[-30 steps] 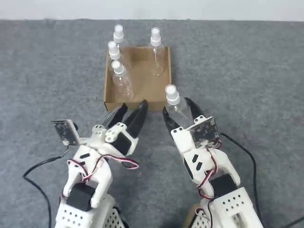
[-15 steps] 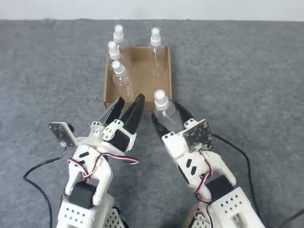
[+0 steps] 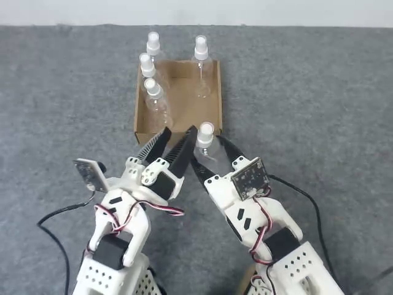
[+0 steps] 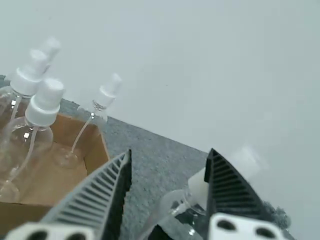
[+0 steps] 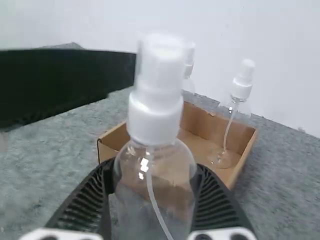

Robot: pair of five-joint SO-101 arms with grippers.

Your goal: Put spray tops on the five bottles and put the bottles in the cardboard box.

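I see the right hand (image 3: 207,150) clamped on a capped spray bottle (image 3: 206,137) at the near edge of the cardboard box (image 3: 184,104). My left hand (image 3: 178,134) sits released, fingers apart, just left of it.

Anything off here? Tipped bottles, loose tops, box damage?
Nothing stands out. Four capped bottles stand upright in the cardboard box, which looks intact. The fifth bottle, spray top on, is roughly upright in the right gripper at the box's near edge. The open left gripper is beside it.
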